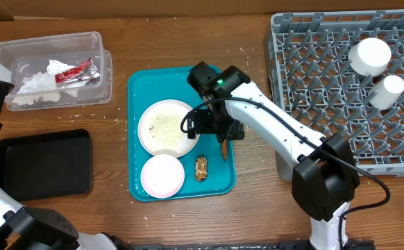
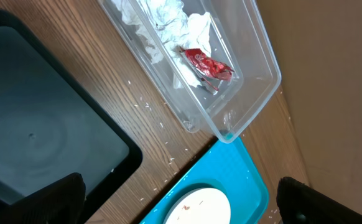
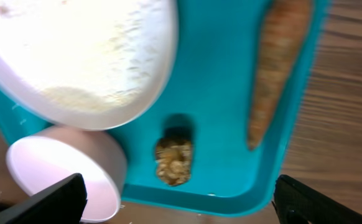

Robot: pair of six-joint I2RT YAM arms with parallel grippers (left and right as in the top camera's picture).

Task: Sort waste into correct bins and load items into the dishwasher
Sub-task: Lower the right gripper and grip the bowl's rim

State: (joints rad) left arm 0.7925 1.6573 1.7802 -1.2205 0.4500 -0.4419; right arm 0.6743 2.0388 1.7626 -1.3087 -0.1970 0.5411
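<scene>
Wooden tabletop (image 1: pixel 257 208) holds a teal plastic tray (image 1: pixel 138 97); right gripper (image 3: pixel 181 202), released, hovers over the thin brown sausage (image 3: pixel 274 68) at the tray's four o'clock; left gripper (image 2: pixel 181 202) released too.

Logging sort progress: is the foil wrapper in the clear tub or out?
In: foil wrapper lies inside clear tub beside crumpled napkin.

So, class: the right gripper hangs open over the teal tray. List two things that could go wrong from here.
1. The sausage lies along the teal tray's rim; the open right gripper may hit the rim or nudge the sausage onto the table.
2. The plate close by holds rice crumbs; a bump could scatter them.
</scene>
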